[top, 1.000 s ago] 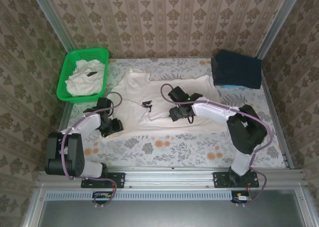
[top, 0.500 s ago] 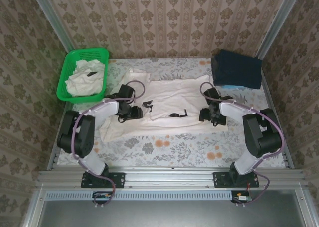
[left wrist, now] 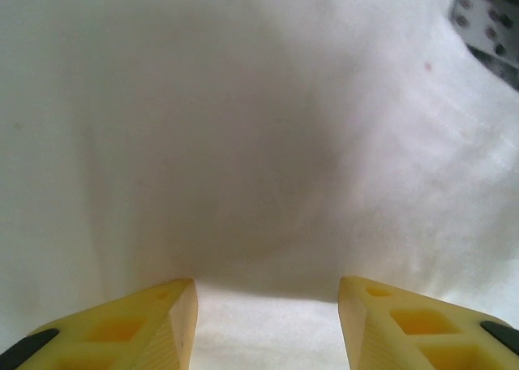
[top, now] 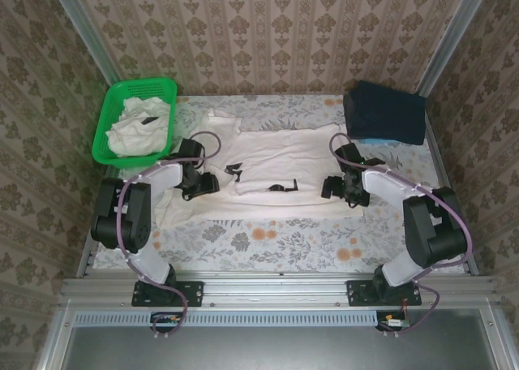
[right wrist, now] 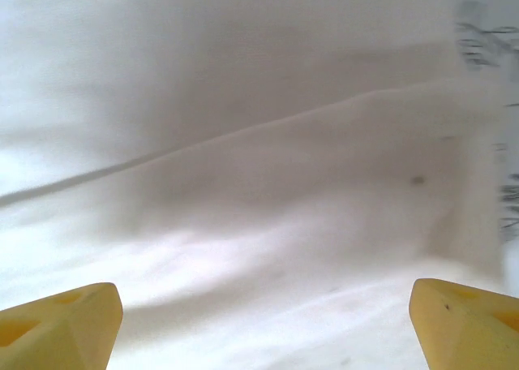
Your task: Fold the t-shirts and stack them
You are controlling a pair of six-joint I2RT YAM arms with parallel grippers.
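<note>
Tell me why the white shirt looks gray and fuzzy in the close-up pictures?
Left wrist view: the t-shirt is too near the lens, so it blurs, and a gray shadow sits above the left claw. Right wrist view: blurry too, with shade along a fold. Top view: sharp and evenly lit.

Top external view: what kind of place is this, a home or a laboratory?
Probably a staged robot test cell, not a home. Wallpaper panels sit in a metal frame, the left arm and right arm are bolted to a rail, and a t-shirt lies on a floral table cover.
</note>
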